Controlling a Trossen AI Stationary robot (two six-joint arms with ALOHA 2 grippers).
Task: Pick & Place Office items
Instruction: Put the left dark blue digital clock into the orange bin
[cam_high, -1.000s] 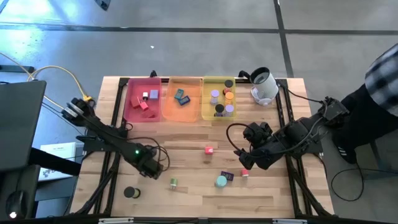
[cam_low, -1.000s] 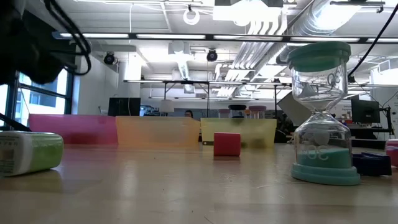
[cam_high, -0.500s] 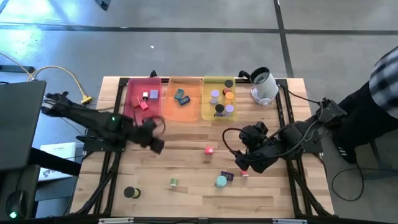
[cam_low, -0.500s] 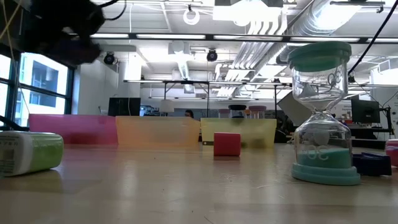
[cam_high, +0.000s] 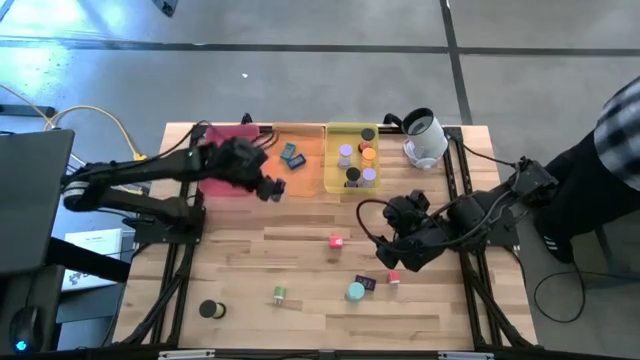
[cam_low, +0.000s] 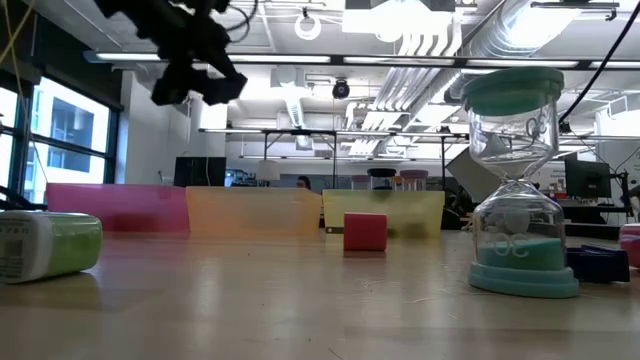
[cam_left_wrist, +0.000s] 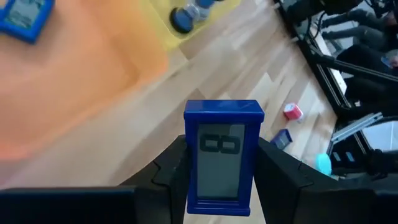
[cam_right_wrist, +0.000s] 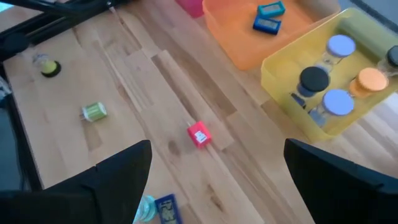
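My left end effector (cam_left_wrist: 217, 168) is clenched on a flat blue rectangle (cam_left_wrist: 222, 155), one of the office items. The piece stands upright between the two fingers (cam_left_wrist: 171, 168), its long axis running out along their line, its printed face toward the wrist camera. In the high view this end effector (cam_high: 268, 186) hangs above the near edge of the trays, roughly where the pink tray (cam_high: 217, 183) meets the orange tray (cam_high: 308, 175).

The relation I judge decisive: the orange tray lies just beyond and slightly right of the held piece, and two like blue rectangles (cam_high: 291, 155) already lie in it. A short carry away from the bench front should put the piece over that compartment. The left arm is plainly the nearer one.

My right end effector (cam_high: 397, 262) stands released, fingers spread wide, high over the right half of the bench (cam_high: 300, 320). A red cube (cam_high: 393, 278) lies just beside it, a dark blue piece (cam_high: 367, 284) and a teal hourglass (cam_high: 355, 291) a little further left, another red cube (cam_high: 336, 241) toward the middle. The yellow tray (cam_high: 338, 185) holds several cylinders.
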